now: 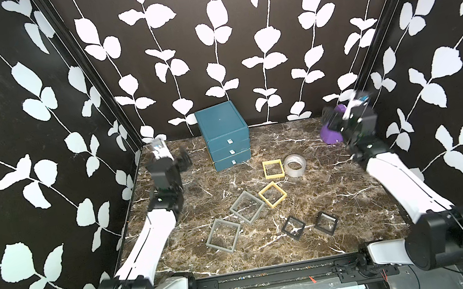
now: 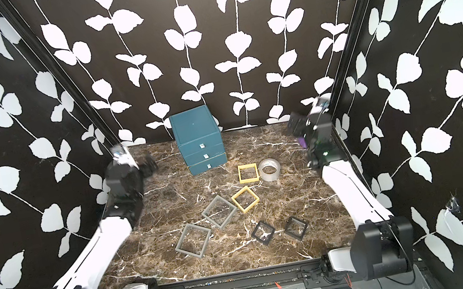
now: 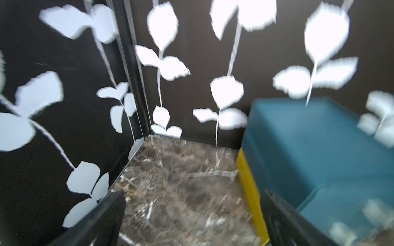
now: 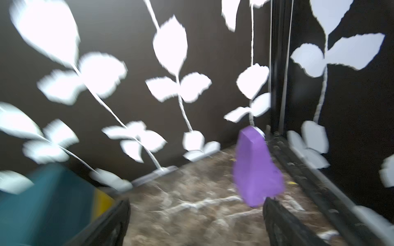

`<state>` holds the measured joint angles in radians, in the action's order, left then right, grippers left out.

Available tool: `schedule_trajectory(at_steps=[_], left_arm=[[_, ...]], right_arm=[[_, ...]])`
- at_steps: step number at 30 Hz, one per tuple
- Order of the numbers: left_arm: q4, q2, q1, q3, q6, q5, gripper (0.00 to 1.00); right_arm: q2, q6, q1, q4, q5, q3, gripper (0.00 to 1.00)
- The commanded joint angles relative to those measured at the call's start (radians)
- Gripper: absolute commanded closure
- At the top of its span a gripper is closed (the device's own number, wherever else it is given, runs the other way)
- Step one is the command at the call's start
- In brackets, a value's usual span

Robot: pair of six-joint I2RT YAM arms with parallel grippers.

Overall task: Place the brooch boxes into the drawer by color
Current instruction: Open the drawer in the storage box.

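Right now both pincers stand spread wide and empty. In the wrist views marble table [image 3: 181,191] and the chest's side show between the jaws of the left pincer [image 3: 191,223], and marble table and the purple wedge, farther ahead, between those of the right pincer [image 4: 196,223].

The drawer [image 1: 224,135] sits between the 2 pincers, nearer the left one, and all 3 of its fronts look shut. All 6 brooch boxes lie flat behind both sets of fingertips, back toward the arm bases: 2 yellow [image 1: 274,170] [image 1: 272,194], 2 grey [image 1: 246,202] [image 1: 223,235] and 2 black [image 1: 293,227] [image 1: 327,223].

I see 4 risks:
- The silver pulls are tiny, so a pinch may slip off.
- The chest looks light, so a tug could drag it rather than open it.
- One grey frame touches a yellow one, and the tape roll [image 1: 295,166] sits just beside the other yellow, so a grab could shove a neighbour.
- The purple wedge [image 4: 255,170] is just ahead of the right pincer, so a swing could knock it.
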<state>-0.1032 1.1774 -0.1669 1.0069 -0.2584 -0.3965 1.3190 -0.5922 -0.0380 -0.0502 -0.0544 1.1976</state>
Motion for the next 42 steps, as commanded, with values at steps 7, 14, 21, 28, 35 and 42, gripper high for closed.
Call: schedule_trajectory(at_steps=[7, 14, 21, 28, 35, 42], left_arm=[[0.491, 0.269, 0.116, 0.387, -0.431, 0.515, 0.08], [0.525, 0.501, 0.065, 0.594, -0.413, 0.736, 0.31], [0.514, 0.636, 0.013, 0.704, -0.377, 0.802, 0.31], [0.536, 0.711, 0.008, 0.765, -0.356, 0.806, 0.33], [0.556, 0.745, 0.006, 0.785, -0.329, 0.805, 0.48], [0.575, 0.751, 0.006, 0.774, -0.306, 0.815, 0.56]], right_arm=[[0.258, -0.490, -0.184, 0.346, 0.295, 0.222, 0.18], [0.444, -0.755, -0.350, 0.098, 0.410, 0.285, 0.33], [0.603, -0.917, -0.439, -0.060, 0.450, 0.391, 0.37], [0.700, -1.004, -0.487, -0.129, 0.460, 0.468, 0.43], [0.749, -1.052, -0.526, -0.163, 0.463, 0.501, 0.51], [0.780, -1.073, -0.541, -0.183, 0.448, 0.508, 0.59]])
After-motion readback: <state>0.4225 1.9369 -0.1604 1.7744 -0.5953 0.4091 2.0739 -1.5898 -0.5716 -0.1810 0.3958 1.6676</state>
